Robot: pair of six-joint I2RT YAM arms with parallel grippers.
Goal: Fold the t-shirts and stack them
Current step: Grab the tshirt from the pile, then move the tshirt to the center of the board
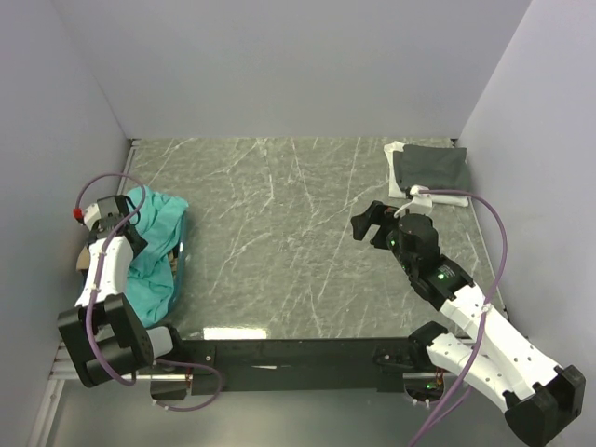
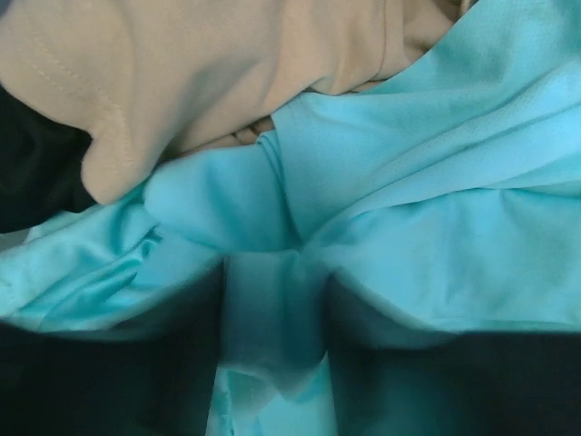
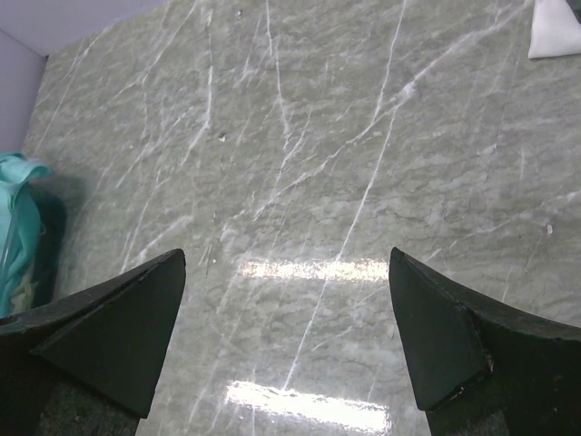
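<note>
A crumpled teal-green t-shirt (image 1: 156, 244) lies heaped at the table's left edge. My left gripper (image 1: 124, 217) is pressed down into it. In the left wrist view its jaws (image 2: 275, 282) pinch a fold of the teal t-shirt (image 2: 427, 200), with the tan t-shirt (image 2: 182, 73) bunched just beyond. A folded dark grey t-shirt (image 1: 430, 168) lies on a folded white t-shirt (image 1: 399, 155) at the far right corner. My right gripper (image 1: 372, 223) hovers open and empty over bare table right of centre, its fingers (image 3: 118, 331) wide apart.
The grey marble table (image 1: 279, 233) has white walls on the left, back and right. In the right wrist view the teal heap (image 3: 16, 227) shows at the left edge and a white cloth corner (image 3: 556, 27) at the top right.
</note>
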